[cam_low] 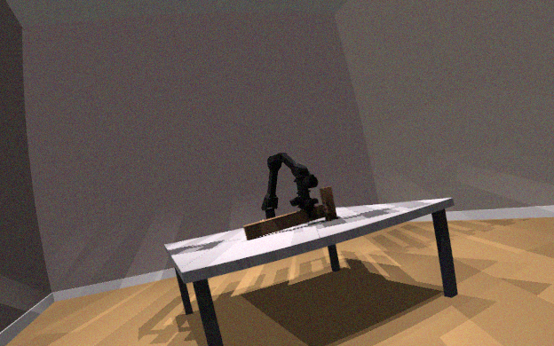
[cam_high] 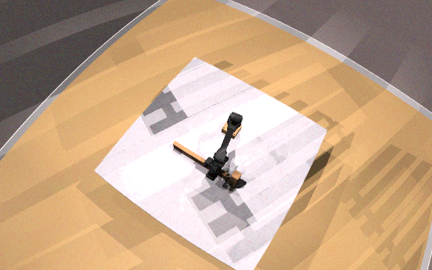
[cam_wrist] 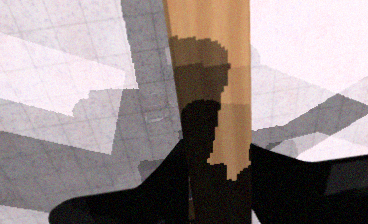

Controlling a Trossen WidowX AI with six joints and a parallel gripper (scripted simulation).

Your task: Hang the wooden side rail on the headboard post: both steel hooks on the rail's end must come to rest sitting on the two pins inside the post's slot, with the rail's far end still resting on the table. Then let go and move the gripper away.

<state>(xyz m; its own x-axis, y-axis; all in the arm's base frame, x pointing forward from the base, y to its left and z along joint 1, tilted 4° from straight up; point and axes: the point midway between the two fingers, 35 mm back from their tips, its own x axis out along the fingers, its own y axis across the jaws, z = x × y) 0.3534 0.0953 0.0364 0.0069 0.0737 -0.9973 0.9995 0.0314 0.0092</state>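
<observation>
The wooden side rail [cam_high: 188, 152] [cam_low: 265, 226] [cam_wrist: 210, 25] is a long board. Its far end is down on the table, and its other end points at the headboard post, close to it. My gripper [cam_high: 217, 169] [cam_low: 311, 214] [cam_wrist: 202, 141] is shut on the rail near the post end, one black finger on each side. The headboard post [cam_high: 235, 176] [cam_low: 327, 201] is a short upright wooden block just beyond that end. The steel hooks, the pins and the slot are too small, dark or hidden to make out, so I cannot tell whether the hooks sit on the pins.
The white table [cam_high: 142, 173] [cam_low: 236, 266] carries everything. My arm's base [cam_high: 235, 119] stands behind the rail on a small wooden block [cam_high: 226, 130]. Patchy shadows cross the table and the rail.
</observation>
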